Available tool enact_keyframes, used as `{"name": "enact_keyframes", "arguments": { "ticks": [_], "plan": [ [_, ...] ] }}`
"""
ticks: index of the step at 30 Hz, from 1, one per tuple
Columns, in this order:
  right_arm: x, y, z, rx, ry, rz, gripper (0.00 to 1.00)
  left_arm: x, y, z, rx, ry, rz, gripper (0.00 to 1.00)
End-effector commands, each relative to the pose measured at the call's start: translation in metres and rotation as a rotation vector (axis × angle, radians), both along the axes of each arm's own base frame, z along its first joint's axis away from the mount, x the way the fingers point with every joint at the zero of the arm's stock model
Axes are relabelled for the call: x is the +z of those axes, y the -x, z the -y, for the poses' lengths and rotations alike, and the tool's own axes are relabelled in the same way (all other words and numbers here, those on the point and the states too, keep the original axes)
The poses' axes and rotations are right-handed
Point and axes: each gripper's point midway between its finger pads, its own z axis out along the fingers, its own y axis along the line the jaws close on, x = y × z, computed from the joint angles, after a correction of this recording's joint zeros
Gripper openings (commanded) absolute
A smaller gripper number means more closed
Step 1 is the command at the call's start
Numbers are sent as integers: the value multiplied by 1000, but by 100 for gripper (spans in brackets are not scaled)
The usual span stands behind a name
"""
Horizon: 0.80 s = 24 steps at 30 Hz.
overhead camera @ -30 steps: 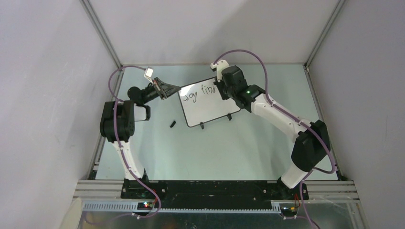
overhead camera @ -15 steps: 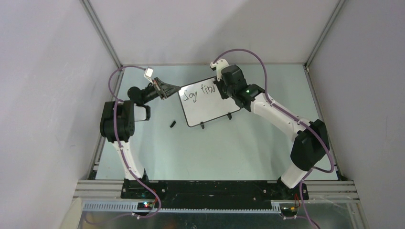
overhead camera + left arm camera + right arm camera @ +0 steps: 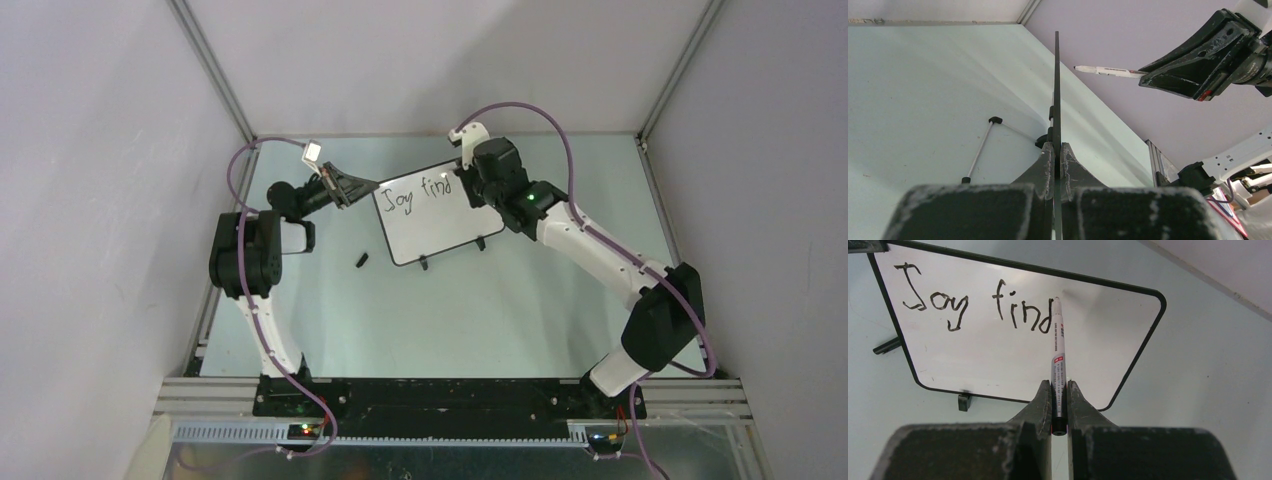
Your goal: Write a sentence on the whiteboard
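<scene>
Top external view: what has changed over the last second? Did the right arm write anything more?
The right gripper, shut on the marker, has shifted right and slightly toward the far wall, with its elbow swinging outward. No new letters: the sentence still reads "Joy find". In the left wrist view the marker tip stands off the whiteboard. Unchanged: the left gripper stays clamped on the board's edge, and the board and black cap have not moved.

A lab test cell: white panel walls (image 3: 450,60), aluminium framing (image 3: 218,75), pale tabletop (image 3: 450,300).
</scene>
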Motion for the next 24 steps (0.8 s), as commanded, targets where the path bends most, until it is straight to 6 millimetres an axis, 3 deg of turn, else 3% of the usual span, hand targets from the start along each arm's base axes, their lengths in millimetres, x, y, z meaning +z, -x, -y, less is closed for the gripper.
{"name": "enact_keyframes", "arguments": {
  "ticks": [1,14,24],
  "plan": [
    [19,1,4,-15,-32,54,0,18,6,3,-25,-19,113,0],
    [-13,9,4,-8,-4,-17,0,18,6,3,-25,-18,113,0],
    [-20,6,6,-23,1,-27,0,18,7,3,-25,-19,113,0]
  ]
}}
